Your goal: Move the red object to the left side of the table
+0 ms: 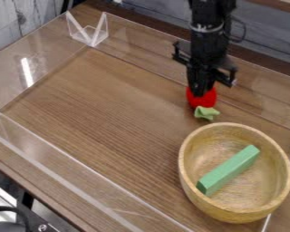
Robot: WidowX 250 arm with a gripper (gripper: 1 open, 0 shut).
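— On the brown wood-grain tabletop (99, 100) with low clear acrylic walls (26, 65), where is the small glossy red strawberry-shaped toy (202, 94)?
— At the back right, near the round light wooden bowl (187, 163) holding a green rectangular block (228, 169). Black fingers (198, 80) are shut empty above it; its pale green tip points down.

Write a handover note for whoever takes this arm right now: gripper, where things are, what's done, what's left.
Gripper: shut empty above the red object, pointing down.
Red object: right half of the table, just behind the wooden bowl; unclear if it is off the surface.
Done: nothing yet.
Left: grasp it, carry it to the table's left side, release.
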